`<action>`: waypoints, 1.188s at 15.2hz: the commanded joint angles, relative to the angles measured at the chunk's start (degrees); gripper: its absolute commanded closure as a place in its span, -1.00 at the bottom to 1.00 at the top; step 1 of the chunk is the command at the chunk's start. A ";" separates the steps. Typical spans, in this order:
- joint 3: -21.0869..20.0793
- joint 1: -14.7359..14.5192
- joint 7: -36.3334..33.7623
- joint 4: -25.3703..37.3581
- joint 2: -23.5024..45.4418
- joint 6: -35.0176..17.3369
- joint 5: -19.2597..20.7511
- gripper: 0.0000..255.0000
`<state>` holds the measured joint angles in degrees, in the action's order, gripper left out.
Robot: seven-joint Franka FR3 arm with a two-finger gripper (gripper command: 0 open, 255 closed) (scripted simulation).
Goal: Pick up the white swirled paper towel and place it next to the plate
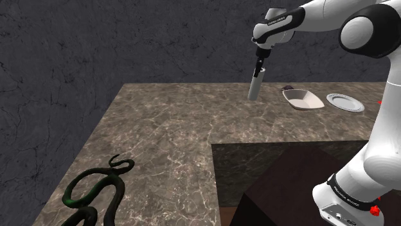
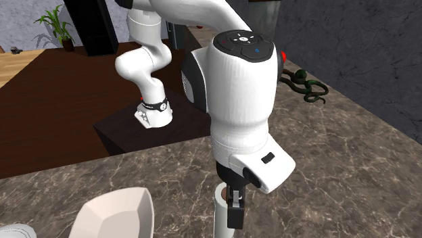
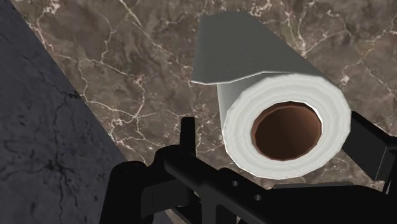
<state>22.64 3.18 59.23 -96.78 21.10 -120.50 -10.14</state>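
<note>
White paper towel roll [image 3: 254,76] — core up — between the tool's [image 3: 280,130] parted fingers [image 3: 370,149].

**A:** What is sitting where on the counter [image 1: 167,128] in the shoulder view?

**B:** The paper towel roll [image 1: 254,85] is standing upright at upper centre, with the gripper [image 1: 258,68] hanging at its top. The bowl [image 1: 303,99] is lying to its right, and the plate [image 1: 345,102] is lying just right of the bowl.

**A:** Anything else?

**B:** A snake-shaped figure [image 1: 96,189] is lying at lower left, well apart. The stand [image 1: 276,192] is sitting at lower right.
</note>
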 commanded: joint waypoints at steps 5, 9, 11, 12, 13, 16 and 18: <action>0.00 0.00 0.00 0.01 0.01 0.01 0.00 1.00; 0.00 0.00 0.01 -0.03 0.00 -0.03 -0.01 1.00; 0.00 -0.01 -0.01 -0.05 -0.01 -0.04 0.00 1.00; 0.00 0.00 0.00 -0.01 0.00 -0.01 0.00 1.00; 0.06 -0.03 -0.10 0.42 -0.26 0.65 0.15 1.00; 0.23 -0.08 -0.39 1.81 -0.95 2.67 0.54 1.00; 0.34 -0.10 -0.56 2.81 -1.35 4.04 0.78 1.00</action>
<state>22.94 3.06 58.76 -94.65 19.85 -117.26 -9.45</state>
